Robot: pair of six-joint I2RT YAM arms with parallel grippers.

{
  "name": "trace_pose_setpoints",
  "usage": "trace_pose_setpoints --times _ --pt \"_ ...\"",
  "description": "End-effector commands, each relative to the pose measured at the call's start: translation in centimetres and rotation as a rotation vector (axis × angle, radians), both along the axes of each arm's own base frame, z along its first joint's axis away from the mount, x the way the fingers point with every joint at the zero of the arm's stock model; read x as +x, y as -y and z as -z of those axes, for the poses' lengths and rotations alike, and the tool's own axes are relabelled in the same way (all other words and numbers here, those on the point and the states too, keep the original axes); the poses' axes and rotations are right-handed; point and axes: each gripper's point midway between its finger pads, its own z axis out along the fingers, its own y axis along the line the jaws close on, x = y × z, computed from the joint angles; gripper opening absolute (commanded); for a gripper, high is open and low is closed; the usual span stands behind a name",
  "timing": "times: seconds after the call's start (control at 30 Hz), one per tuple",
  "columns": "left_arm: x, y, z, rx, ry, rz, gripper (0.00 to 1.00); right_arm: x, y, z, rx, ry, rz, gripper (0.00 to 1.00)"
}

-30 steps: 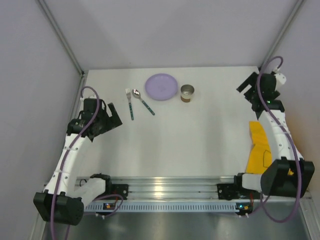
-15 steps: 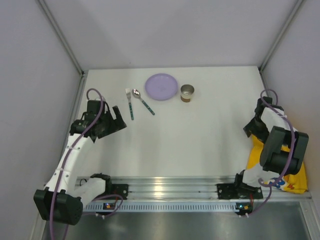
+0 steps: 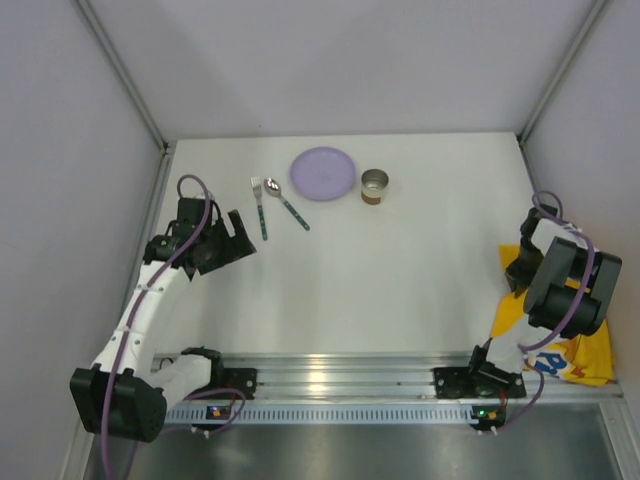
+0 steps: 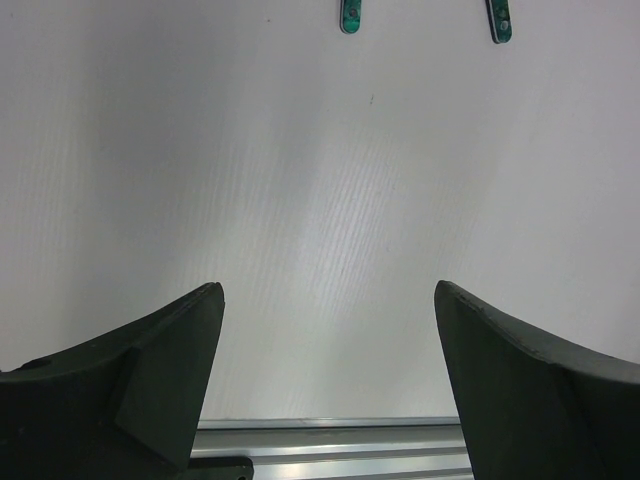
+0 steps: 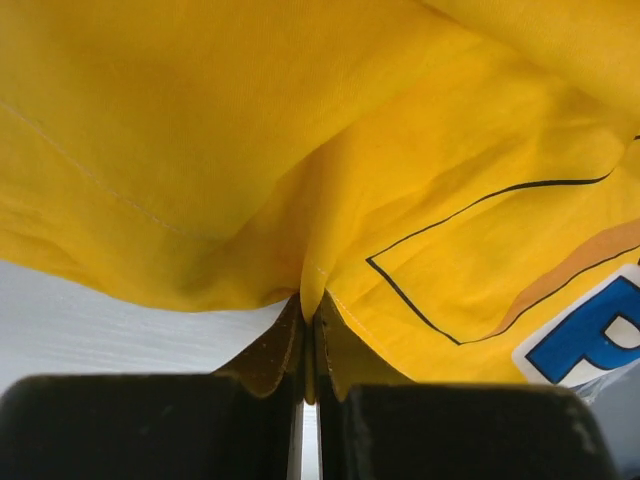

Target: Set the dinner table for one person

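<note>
**Table-setting under way:** The right gripper (image 5: 308,345) pinches a fold of the yellow cloth (image 5: 200,140) at the near right corner of the dinner table (image 3: 400,290). Its fingers are pressed together on the fabric, with only a thin ridge of it between them. Taking the cloth by a raised crease looks meant to let the arm drag it out and spread it as a place mat. From above, though, the arm hides much of the hand, so how much fabric is caught is hard to say. Across the white surface, near the left edge, the left gripper (image 4: 325,295) hovers over bare tabletop with its fingers wide apart, holding nothing. Towards the far edge a fork (image 3: 260,208), a spoon (image 3: 287,203), a purple plate (image 3: 323,173) and a small cup (image 3: 374,186) lie side by side, seemingly waiting for the cloth to be laid.
</note>
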Motion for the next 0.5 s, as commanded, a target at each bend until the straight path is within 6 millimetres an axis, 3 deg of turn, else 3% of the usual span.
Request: trace_pose_setpoints --times 0.0,0.07,0.2,0.3,0.33,0.37,0.4,0.47 --pt "0.6 0.2 -0.7 -0.004 0.05 0.006 0.91 0.5 -0.3 1.2 0.036 0.045 0.002 0.0" --pt "0.5 0.2 -0.9 -0.006 0.055 0.007 0.91 0.8 -0.9 1.2 0.06 0.076 -0.017 0.0" --pt "0.7 -0.3 -1.4 0.015 0.077 -0.007 0.91 2.8 -5.7 -0.3 0.154 0.188 -0.133 0.0" --pt "0.7 -1.3 -1.9 0.064 0.092 -0.032 0.92 4.7 -13.4 -2.3 0.255 0.294 -0.301 0.0" --pt "0.8 -1.8 -2.1 0.086 0.098 -0.042 0.92 4.9 -17.3 -3.0 0.293 0.327 -0.38 0.0" --pt "0.8 -1.9 -2.4 0.096 0.104 -0.043 0.92 4.8 -19.5 -3.5 0.34 0.349 -0.406 0.0" --pt "0.6 -2.2 -2.5 0.11 0.101 -0.046 0.92 4.0 -23.1 -4.2 0.414 0.375 -0.439 0.0" --pt "0.5 -2.6 -3.1 0.124 0.113 -0.054 0.92 3.9 -26.7 -5.2 0.486 0.433 -0.471 0.0"
